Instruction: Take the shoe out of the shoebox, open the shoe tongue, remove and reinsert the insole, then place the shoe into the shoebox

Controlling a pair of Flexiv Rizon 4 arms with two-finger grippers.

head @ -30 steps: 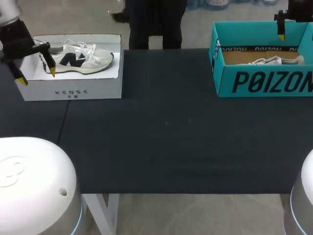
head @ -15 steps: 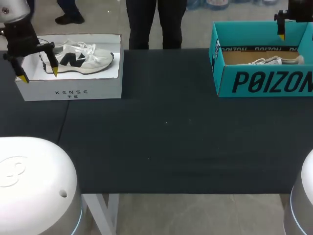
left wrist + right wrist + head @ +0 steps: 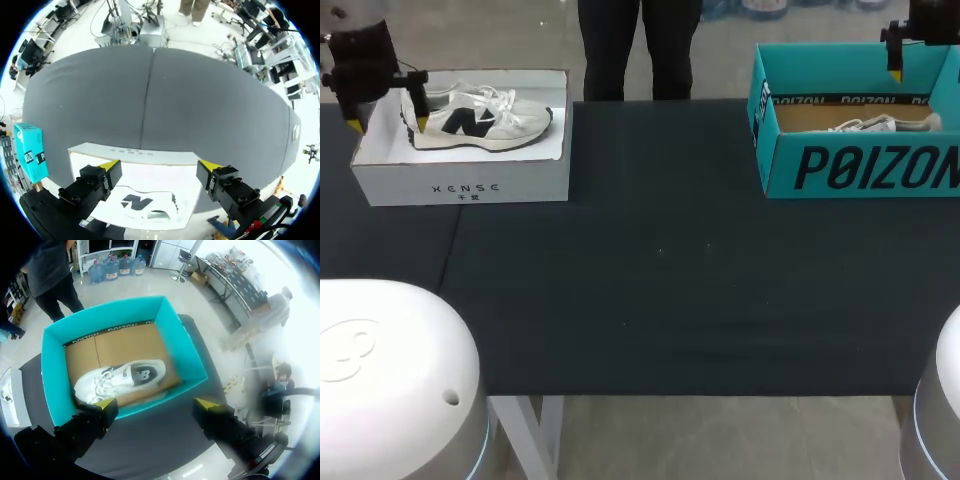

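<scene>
Shoe (image 3: 480, 118) in white box (image 3: 460, 185), teal shoebox (image 3: 860, 165) apart

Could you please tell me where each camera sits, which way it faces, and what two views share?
Head view: fixed above and behind the robot, facing down on the table; left claw and white housings show.
Left wrist view: on the left wrist, facing down past that open claw into the white shoebox.
Right wrist view: on the right wrist, facing down past the right claw into the teal shoebox.
Shared: head and left wrist views both show the white shoebox.
</scene>
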